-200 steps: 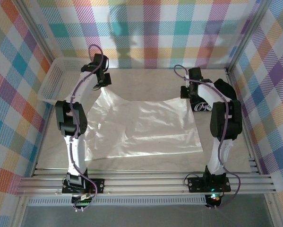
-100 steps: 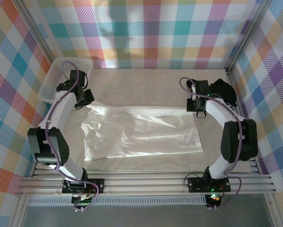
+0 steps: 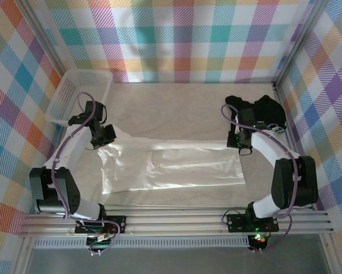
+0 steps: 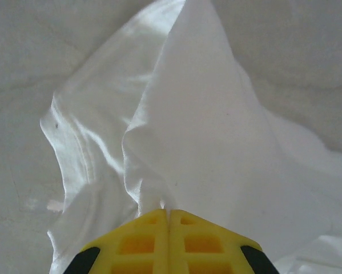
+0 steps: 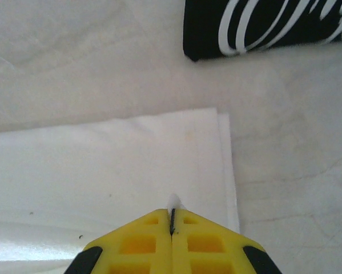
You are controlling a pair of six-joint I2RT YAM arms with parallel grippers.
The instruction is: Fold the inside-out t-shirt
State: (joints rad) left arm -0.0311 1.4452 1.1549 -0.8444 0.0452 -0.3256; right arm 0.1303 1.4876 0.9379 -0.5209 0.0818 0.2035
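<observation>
The inside-out t-shirt [image 3: 171, 166] lies across the middle of the top view as a wide white band on the table [image 3: 176, 105], doubled over along its length, with each upper corner in a gripper.

At the centre left of that view, the left gripper [image 3: 103, 138] sits at the shirt's upper-left corner. In the left wrist view its yellow fingers [image 4: 141, 242] are pressed fully together at the bottom centre of the frame. They pinch a fold of white cloth that rises out of them in a tented ridge towards the top of the frame.

At the centre right, the right gripper [image 3: 243, 148] sits at the shirt's upper-right corner. In the right wrist view its fingers [image 5: 141, 242] are likewise clamped tight, with a small tuft of white fabric caught between the tips. The layered edge of the shirt lies flat just beyond them.

A black t-shirt [image 5: 262, 25] with white script lettering lies at the upper right, apart from the white one. A white basket [image 3: 79, 94] stands at the upper left.
</observation>
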